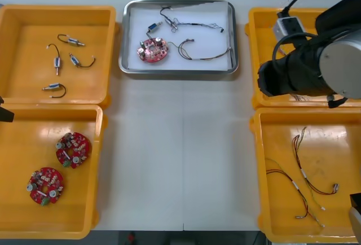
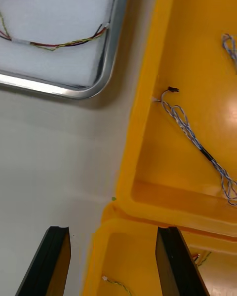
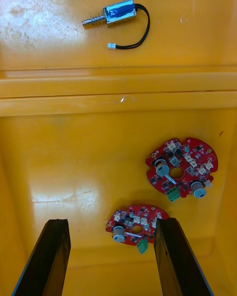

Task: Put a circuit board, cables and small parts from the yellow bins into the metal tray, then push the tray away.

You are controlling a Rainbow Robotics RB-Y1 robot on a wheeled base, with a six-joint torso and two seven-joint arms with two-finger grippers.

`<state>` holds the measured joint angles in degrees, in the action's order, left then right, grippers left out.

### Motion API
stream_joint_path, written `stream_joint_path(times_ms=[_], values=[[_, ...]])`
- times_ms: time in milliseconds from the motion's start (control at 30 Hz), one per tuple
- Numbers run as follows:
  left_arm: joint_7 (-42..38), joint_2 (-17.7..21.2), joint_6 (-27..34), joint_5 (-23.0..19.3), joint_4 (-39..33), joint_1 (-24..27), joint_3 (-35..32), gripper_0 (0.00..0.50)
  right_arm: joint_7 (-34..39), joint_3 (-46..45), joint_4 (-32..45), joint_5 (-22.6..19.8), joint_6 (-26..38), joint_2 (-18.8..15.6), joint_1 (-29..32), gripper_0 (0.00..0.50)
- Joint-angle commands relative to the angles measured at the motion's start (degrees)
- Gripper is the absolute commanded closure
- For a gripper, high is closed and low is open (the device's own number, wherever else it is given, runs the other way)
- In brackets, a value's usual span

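light table [image 1: 180,160] seen from above, read from your left. far-left yellow bin [image 1: 17,16]: four small metal parts [image 1: 72,42] with black leads. near-left yellow bin [image 1: 14,211]: two red circuit boards [image 1: 73,149]. the left gripper [image 3: 111,222] hangs over them, released and empty, with one board below and between its fingers. centre, close to the table's far edge: metal tray [image 1: 178,71], white inside, holding one board [image 1: 152,50], a small part [image 1: 155,28] near its far rim and several cables [image 1: 197,50] toward its right side. far-right yellow bin [image 1: 260,30]: twisted blue and white cables [image 2: 190,133]. the right gripper [image 2: 112,229] hovers, released and empty, above the seam between this bin and the near-right yellow bin [image 1: 271,211], which holds red and yellow cables [image 1: 307,171]. judgement: the tray appears to carry each kind of item, so filling is at or near its end. next you would bring a gripper to the tray's near rim and push squarely. little table shows beyond the tray, so keep the push short.
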<state>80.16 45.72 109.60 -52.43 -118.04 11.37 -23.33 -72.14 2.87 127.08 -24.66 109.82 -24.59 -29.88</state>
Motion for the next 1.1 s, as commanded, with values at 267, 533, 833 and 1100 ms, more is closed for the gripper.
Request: stream_joint_path(times_ms=[267, 533, 833, 1100], values=[[1.23, 2.01, 0.4, -0.39, -1.49, -1.09, -1.46, 0.0, 1.83, -11.4, 4.94, -4.52, 0.18, -5.11, 8.78, 0.0], [1.23, 2.01, 0.4, -0.39, -1.49, -1.09, -1.46, 0.0, 1.56, -20.63, 5.55, -11.81, 0.18, -6.43, 15.64, 0.0], [1.23, 2.01, 0.4, -0.39, -1.49, -1.09, -1.46, 0.0, 1.91, -24.93, 7.13, -14.28, 0.18, -7.49, 21.61, 0.0], [1.23, 2.01, 0.4, -0.39, -1.49, -1.09, -1.46, 0.0, 1.56, -25.46, 11.35, -12.43, 0.18, -7.4, 25.83, 0.0]])
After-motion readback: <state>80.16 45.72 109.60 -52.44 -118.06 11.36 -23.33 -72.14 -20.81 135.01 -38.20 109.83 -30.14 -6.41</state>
